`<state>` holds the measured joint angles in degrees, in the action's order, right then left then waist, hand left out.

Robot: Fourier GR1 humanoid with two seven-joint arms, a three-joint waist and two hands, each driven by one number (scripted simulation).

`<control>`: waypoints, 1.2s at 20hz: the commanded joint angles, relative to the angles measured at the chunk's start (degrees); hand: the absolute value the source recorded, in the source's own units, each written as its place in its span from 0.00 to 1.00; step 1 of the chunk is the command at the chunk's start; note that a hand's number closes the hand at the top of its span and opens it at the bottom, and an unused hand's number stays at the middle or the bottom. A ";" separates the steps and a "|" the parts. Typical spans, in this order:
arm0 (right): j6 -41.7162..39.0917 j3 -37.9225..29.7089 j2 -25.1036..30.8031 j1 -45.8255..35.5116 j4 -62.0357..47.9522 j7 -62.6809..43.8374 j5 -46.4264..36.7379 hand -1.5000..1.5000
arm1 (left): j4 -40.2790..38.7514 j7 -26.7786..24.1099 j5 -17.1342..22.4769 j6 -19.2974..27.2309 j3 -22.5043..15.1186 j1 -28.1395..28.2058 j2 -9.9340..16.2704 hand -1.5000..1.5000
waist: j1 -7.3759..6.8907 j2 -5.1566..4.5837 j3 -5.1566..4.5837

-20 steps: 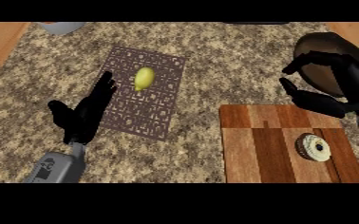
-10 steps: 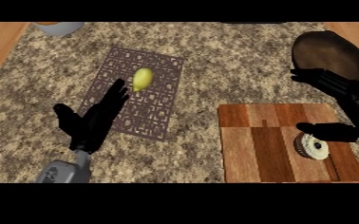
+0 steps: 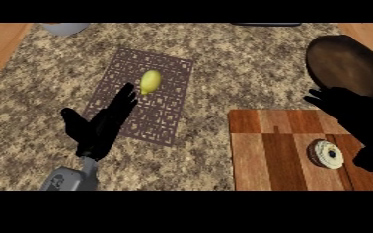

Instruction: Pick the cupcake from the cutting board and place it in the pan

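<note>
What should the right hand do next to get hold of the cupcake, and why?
Probably bring the right hand down and a little inward so its fingers close round the cupcake. The cupcake sits free on the cutting board, near its right edge, with the hand open just above and beside it, not yet gripping. The pan waits close behind.

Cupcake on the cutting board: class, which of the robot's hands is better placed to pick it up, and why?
The right hand. It hovers over the cutting board just beside the cupcake, with the pan close behind. The left hand sits far across the counter, by the patterned mat.
</note>
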<state>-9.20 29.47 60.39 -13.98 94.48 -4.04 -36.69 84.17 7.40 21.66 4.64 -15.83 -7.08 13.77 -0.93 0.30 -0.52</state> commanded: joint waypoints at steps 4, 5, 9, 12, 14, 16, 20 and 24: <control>-23.07 11.23 -2.50 -2.78 8.09 -23.31 -7.64 0.00 | 1.84 2.11 -0.59 0.99 -0.83 -0.55 -0.52 0.50 | -0.62 0.01 0.13; -27.03 12.13 -3.42 -3.54 8.94 -25.58 -7.37 0.00 | 1.74 1.86 -0.52 0.24 -0.52 0.23 0.33 0.50 | -0.69 -0.06 0.16; -35.35 16.51 -14.88 -2.31 11.50 -40.03 -9.01 0.00 | 2.63 1.17 0.52 -0.72 1.03 2.14 0.95 0.50 | 0.22 -0.09 0.37; -40.74 16.51 -22.26 -1.79 10.06 -47.12 -8.67 0.00 | 6.51 2.90 -0.72 0.48 -0.48 4.22 0.52 0.50 | 0.33 -0.12 0.46; -39.20 17.23 -27.21 -0.08 9.41 -49.67 -10.71 0.00 | 0.37 -0.27 -0.23 -2.73 2.66 2.40 1.50 0.50 | 0.85 -0.30 0.47; -38.40 14.83 -24.28 0.45 8.87 -46.36 -12.96 0.00 | 6.30 1.06 -2.00 -0.63 1.28 5.78 0.62 0.50 | 0.71 -0.22 0.51; -38.17 15.31 -22.20 3.26 11.15 -44.68 -17.33 0.00 | 3.74 4.78 -0.53 -1.87 3.73 0.58 0.20 0.50 | 1.11 -0.25 0.51; -37.67 15.87 -21.52 1.41 7.88 -43.77 -22.55 0.00 | 5.32 2.12 -4.17 -0.24 0.18 4.75 -2.22 0.50 | 0.77 -0.25 0.52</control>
<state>-46.70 44.17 37.99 -12.70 103.95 -45.85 -54.67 89.27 11.04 19.72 4.01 -14.07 -4.33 12.80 -0.07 0.07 -0.02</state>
